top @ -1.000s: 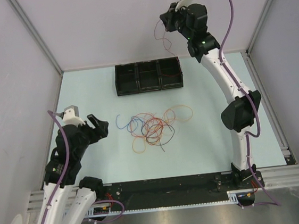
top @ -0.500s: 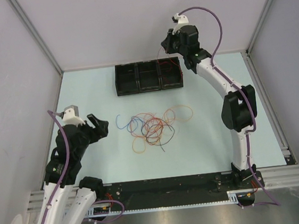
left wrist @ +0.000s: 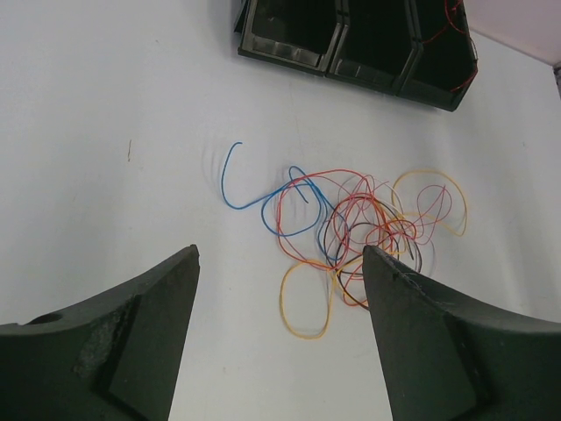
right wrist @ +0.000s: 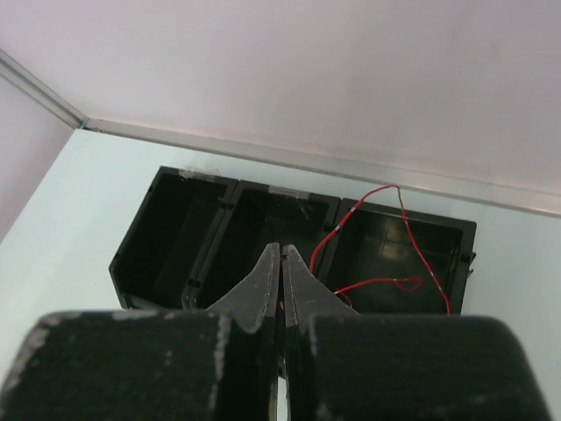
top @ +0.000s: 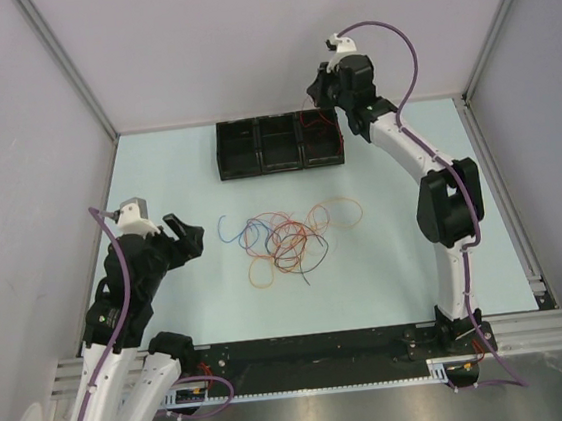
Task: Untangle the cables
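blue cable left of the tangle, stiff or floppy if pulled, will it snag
Likely floppy: the thin blue wire lies in loose curls, so it should droop from a grip. It runs into the tangled red wires, so pulling probably drags them along.

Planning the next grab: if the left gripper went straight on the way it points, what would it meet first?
Probably the thin orange-yellow cable loop at the near edge of the tangle of coloured cables, ahead of the open left gripper. Depth is unclear; the pale table might come first.
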`<state>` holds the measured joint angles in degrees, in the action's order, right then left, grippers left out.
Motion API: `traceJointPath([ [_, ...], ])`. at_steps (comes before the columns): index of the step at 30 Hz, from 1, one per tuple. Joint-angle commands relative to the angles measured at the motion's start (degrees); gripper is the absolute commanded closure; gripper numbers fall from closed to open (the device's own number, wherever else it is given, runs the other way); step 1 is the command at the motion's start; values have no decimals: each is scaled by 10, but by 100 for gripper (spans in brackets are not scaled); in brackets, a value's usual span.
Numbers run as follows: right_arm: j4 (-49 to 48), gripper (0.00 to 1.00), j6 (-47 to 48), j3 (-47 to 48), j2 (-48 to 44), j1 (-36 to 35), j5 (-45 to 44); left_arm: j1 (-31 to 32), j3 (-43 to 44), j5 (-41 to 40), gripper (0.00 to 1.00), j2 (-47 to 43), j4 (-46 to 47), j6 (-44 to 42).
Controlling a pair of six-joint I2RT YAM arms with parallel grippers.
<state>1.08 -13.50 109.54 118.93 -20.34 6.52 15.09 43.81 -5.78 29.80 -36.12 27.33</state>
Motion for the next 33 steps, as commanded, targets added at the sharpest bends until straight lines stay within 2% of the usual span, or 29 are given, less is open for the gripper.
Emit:
traceJointPath([
  [1, -22, 100, 2, -11, 7, 8, 8, 1, -3, 7, 20, -9, 19, -13],
  [10, -14, 100, -6, -26, 45, 23, 20, 2, -4, 7, 20, -7, 19, -13],
  [12, 12, 100, -2, -28, 54, 23, 19, 1, -4, 6, 20, -7, 19, -13],
  [19, 20, 100, -7, -66, 60, 24, -10, 1, -4, 6, 20, -7, 19, -12],
  [29, 82, 100, -4, -14, 96, 18, -7, 1, -4, 7, 20, -8, 20, -13],
  [30, 90, 98, -4, -6, 98, 18, -8, 1, -4, 7, 20, -8, 20, -13],
  [33, 110, 84, -5, 8, 94, 16, -6, 1, -4, 5, 20, -8, 19, -13],
])
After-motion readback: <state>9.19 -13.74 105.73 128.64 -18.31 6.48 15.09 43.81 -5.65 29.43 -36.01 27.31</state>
